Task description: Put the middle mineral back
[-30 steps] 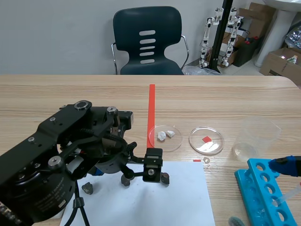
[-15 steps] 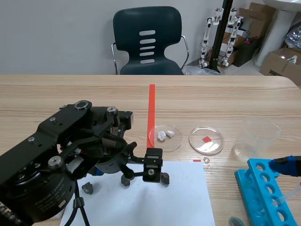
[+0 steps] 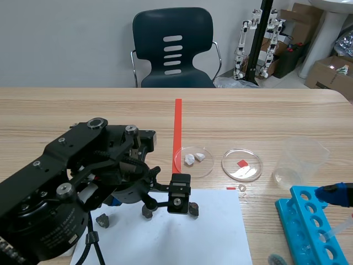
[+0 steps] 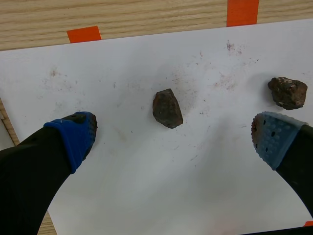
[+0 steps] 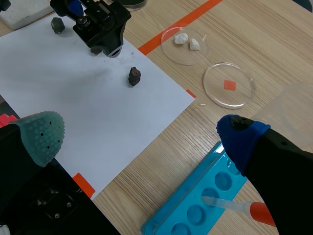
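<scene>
Wooden bench (image 3: pixel 248 116), near edge: the left pincer (image 4: pixel 173 139) hangs spread wide over a white sheet of paper (image 4: pixel 146 186). The middle stone (image 4: pixel 167 108) lies loose on the sheet just ahead of its fingers, touching neither. The right pincer (image 5: pixel 142 134), equally wide and empty, hovers above a blue rack (image 5: pixel 195 205) near the bench's right edge.

Lab, prob. robotics: petri dishes (image 3: pixel 241 164) + beaker (image 3: pixel 300 163) mid-right, blue tube rack (image 3: pixel 309 229) near right, mineral samples (image 4: pixel 167 108) on white sheet (image 3: pixel 182 243); small humanoid robots (image 3: pixel 256 41), cardboard boxes (image 3: pixel 331 72) far right.
</scene>
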Robot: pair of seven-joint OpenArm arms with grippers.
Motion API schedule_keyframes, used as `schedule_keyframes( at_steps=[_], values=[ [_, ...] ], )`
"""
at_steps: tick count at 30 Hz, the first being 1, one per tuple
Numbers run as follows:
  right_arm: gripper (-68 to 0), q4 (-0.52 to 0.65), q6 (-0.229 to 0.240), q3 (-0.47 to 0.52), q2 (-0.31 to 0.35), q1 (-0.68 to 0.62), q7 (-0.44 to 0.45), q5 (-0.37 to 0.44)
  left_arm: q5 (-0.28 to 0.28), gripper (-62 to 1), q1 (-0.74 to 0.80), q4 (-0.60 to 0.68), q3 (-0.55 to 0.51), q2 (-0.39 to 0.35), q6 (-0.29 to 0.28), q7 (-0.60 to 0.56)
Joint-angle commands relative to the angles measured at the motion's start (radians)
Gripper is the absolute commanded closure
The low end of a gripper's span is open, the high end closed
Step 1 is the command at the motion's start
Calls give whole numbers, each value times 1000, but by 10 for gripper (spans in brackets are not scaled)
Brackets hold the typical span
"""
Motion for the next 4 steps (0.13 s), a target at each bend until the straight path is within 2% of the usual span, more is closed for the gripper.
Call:
schedule_keyframes(
  at_steps=[1, 4],
  values=[
    [-679, 14, 3, -3, 0, -2, 19, 11, 0, -623, -5, 0, 0, 2, -3, 1],
    [-679, 14, 3, -3, 0, -2, 19, 11, 0, -623, -5, 0, 0, 2, -3, 1]
  ],
)
